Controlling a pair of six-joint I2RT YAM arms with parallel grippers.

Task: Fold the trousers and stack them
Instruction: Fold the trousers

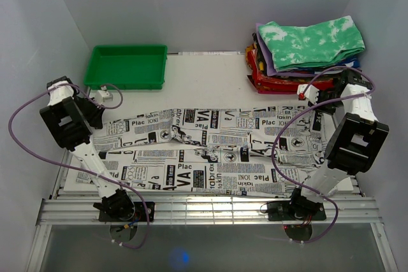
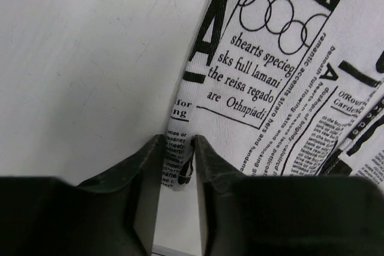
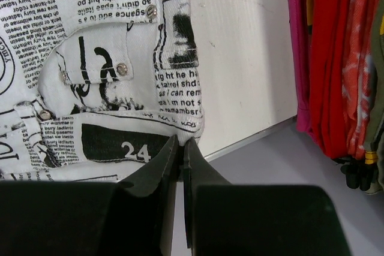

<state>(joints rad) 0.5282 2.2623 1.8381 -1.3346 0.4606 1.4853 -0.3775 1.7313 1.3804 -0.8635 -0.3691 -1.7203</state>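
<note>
The trousers (image 1: 204,148), white with black newspaper print, lie spread lengthwise across the table, legs to the left and waist to the right. My left gripper (image 1: 97,118) is down at the far left leg end. In the left wrist view its jaws (image 2: 178,142) stand apart, with a flat hem corner of the trousers (image 2: 270,76) and a small black loop lying between the fingertips. My right gripper (image 1: 320,107) is at the waist end. In the right wrist view it (image 3: 182,141) is shut on the waistband corner of the trousers (image 3: 108,40), beside a "24" label.
A green tray (image 1: 127,66) sits at the back left. A stack of folded clothes (image 1: 306,55) with a green tie-dye piece on top stands at the back right, close to my right gripper; its red layers (image 3: 324,58) lie on the table.
</note>
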